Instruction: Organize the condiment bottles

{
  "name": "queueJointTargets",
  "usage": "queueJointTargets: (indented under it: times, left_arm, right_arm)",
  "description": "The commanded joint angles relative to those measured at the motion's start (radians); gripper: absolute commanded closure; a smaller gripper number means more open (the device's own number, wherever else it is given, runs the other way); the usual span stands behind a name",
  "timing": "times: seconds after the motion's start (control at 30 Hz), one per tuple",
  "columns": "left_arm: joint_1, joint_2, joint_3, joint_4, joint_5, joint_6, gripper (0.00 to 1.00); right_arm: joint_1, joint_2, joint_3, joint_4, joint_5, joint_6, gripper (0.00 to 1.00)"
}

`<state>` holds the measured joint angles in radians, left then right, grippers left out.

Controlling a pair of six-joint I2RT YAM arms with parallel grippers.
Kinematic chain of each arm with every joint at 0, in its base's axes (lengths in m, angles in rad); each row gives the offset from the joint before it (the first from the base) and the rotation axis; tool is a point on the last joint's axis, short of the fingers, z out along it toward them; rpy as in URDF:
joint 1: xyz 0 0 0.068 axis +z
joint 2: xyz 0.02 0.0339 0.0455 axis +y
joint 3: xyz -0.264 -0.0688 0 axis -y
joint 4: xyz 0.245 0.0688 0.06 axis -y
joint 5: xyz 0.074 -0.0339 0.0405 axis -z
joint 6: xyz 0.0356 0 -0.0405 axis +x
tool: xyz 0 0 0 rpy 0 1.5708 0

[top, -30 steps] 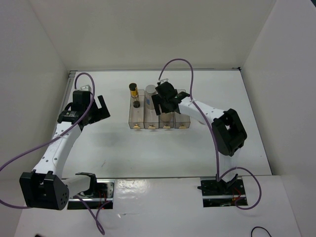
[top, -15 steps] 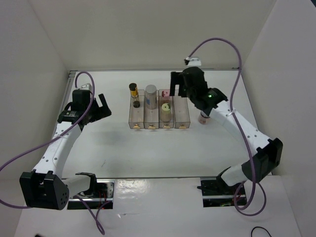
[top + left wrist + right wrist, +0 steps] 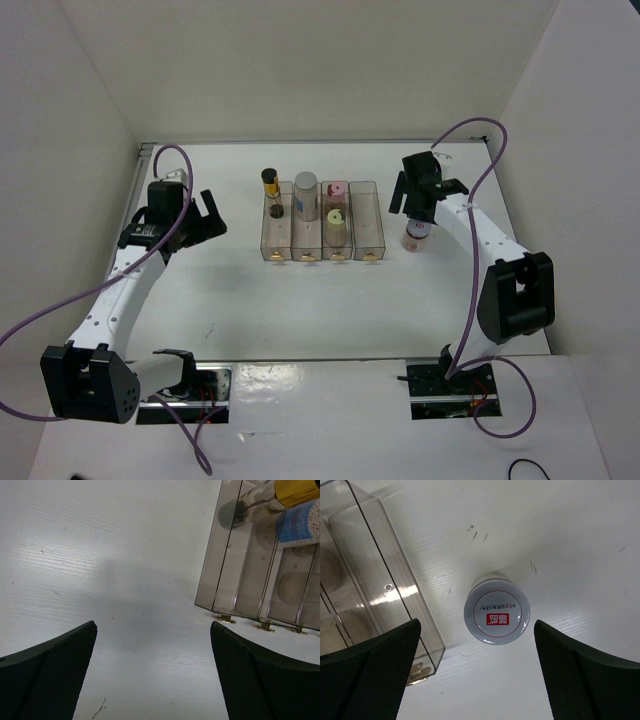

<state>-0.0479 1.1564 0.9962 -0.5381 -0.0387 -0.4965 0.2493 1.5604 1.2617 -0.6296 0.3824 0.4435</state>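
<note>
Right gripper (image 3: 476, 623) spread wide over jar (image 3: 496, 611). Likely rigid, smooth, light, so pinch body below lid.

Bright, even light is pouring down from overhead, washing the white counter (image 3: 300, 300) nearly flat and leaving only faint, soft shadows beneath the arms. In the left wrist view a broad grey shadow is lying across the counter. In the right wrist view glare is flaring on the clear bin (image 3: 390, 595) wall, while the jar (image 3: 497, 611) lid is showing crisp.
</note>
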Motion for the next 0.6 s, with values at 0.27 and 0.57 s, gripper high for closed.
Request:
queueJointTargets:
  times: [0.27,0.57]
  left_arm:
    - [0.006,0.005,-0.005,0.041,0.005,0.015,0.0]
    - [0.016,0.014,-0.005,0.032,-0.004,0.015,0.0]
  right_arm:
    - [-0.025,0.043,-0.051,0.005,0.018,0.041,0.02]
    - [-0.053,0.067,-0.111,0.064,-0.037,0.041,0.02]
